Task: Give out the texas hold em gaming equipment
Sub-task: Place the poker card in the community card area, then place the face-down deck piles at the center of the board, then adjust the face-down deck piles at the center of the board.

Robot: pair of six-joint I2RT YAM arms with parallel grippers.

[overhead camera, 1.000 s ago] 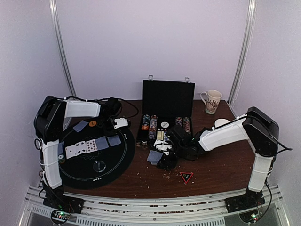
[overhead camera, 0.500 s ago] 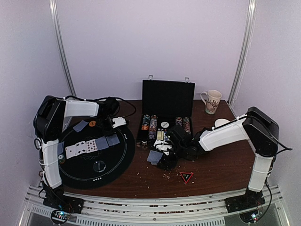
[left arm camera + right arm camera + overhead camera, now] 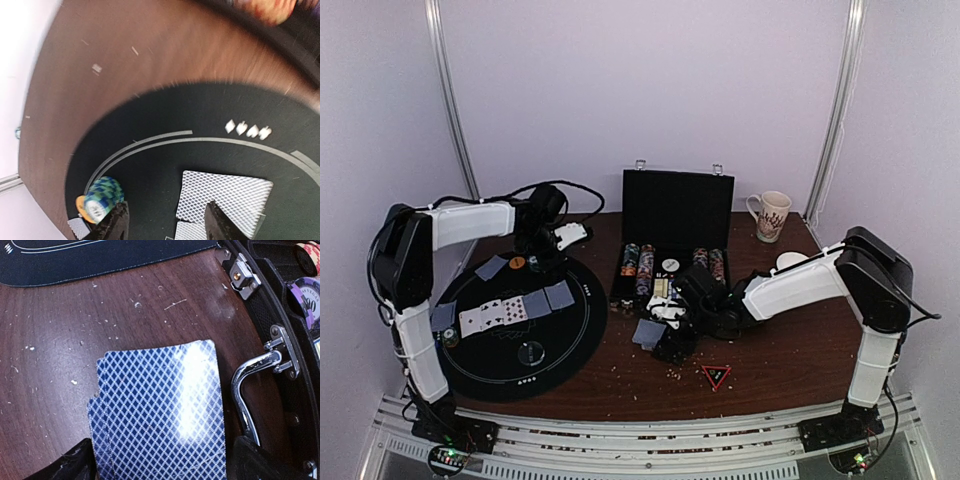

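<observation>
While the left claw (image 3: 165, 222) hangs with its fingers spread and nothing between them, a teal chip (image 3: 104, 197) overlaps an orange disc (image 3: 80, 207) at its ten o'clock, just beside one finger. A grey-blue card back (image 3: 225, 197) lies at two o'clock, all on the black round mat (image 3: 150, 170). The right claw (image 3: 160, 452) is spread wide too, straddling the blue-backed deck (image 3: 160, 405) on the brown tabletop (image 3: 60, 330) — the chip case (image 3: 280, 315) at the deck's three o'clock, its chrome handle (image 3: 247, 385) just beside the cards.
</observation>
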